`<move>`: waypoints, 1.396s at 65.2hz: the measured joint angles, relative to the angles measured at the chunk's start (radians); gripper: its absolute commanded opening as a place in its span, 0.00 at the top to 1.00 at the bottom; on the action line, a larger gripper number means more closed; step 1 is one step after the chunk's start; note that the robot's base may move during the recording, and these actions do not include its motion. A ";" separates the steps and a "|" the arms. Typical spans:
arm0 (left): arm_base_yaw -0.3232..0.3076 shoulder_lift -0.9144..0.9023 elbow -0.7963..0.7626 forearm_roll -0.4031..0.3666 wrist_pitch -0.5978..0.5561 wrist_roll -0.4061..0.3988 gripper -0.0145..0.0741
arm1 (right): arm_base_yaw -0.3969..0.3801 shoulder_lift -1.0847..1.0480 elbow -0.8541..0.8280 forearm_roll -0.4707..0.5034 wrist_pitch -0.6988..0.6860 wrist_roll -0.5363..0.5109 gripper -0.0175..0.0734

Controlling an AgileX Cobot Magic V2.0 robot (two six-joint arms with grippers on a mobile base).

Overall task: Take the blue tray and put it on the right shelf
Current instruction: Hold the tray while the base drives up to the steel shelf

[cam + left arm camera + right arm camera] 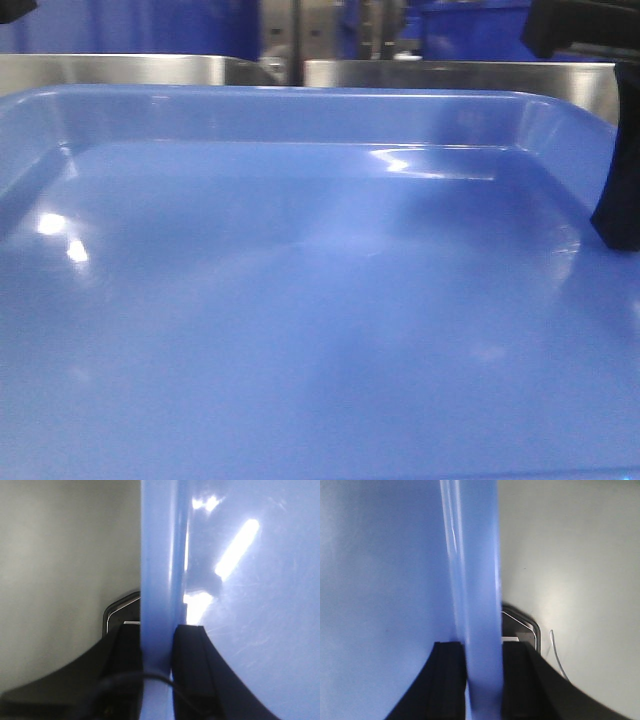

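1. Your left hand (159, 652) is clamped on the blue tray (300, 300). One black finger (125, 650) sits on each face of the rim, pressed tight against the plastic.
2. Your right hand (482, 660) grips the opposite rim the same way, with a finger against each face of the edge. In the front view it shows as a black shape against the tray's right rim.
3. Outside each gripped rim, the wrist views show open room down to a blurred pale grey surface (60, 555). You cannot tell from these pictures what that surface is.
4. The tray hangs between your two hands and fills nearly the whole front view, hollow side up. Its far rim runs level across the upper part of the picture, and the far corners are rounded.
5. Just past that far rim is the broad steel front beam of the right shelf (460, 75). The tray is in front of it, not on it. You cannot judge how much room lies between rim and beam.
6. A second steel beam (110, 68) runs on the left. A narrow gap with grey uprights (283, 30) parts the two beams.
7. Farthest back are dark blue bins (470, 25).
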 measured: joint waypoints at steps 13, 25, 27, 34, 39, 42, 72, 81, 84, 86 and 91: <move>0.000 0.000 0.000 0.000 0.000 0.000 0.81 | 0.000 0.000 0.000 0.000 0.002 0.000 0.65; 0.000 0.000 0.000 0.000 0.000 0.000 0.81 | 0.000 0.000 0.000 0.000 0.002 0.000 0.65; 0.000 0.000 0.000 0.000 0.000 0.000 0.81 | 0.000 0.000 0.000 0.000 0.002 0.000 0.65; 0.000 0.000 0.000 0.000 0.000 0.000 0.81 | 0.000 0.000 0.000 0.000 0.002 0.000 0.65; 0.000 0.000 0.000 0.000 0.000 0.000 0.81 | 0.000 0.000 0.000 0.000 0.002 0.000 0.65; 0.000 0.000 0.000 0.000 0.000 0.000 0.81 | 0.000 0.000 0.000 0.000 0.002 0.000 0.65; 0.000 0.000 0.000 0.000 0.000 0.000 0.81 | 0.000 0.000 0.000 -0.002 0.002 0.000 0.65; 0.000 0.000 0.000 0.000 0.000 0.000 0.81 | 0.000 0.000 0.000 -0.002 0.002 0.000 0.65; 0.000 0.000 0.000 0.000 0.000 0.000 0.81 | 0.000 0.000 0.000 -0.002 0.002 0.000 0.65; 0.000 0.000 0.000 0.000 0.000 0.000 0.81 | 0.000 0.000 0.000 -0.002 0.002 0.000 0.65; 0.000 0.000 0.000 0.000 0.000 0.000 0.81 | 0.000 0.000 0.000 -0.002 0.002 0.000 0.65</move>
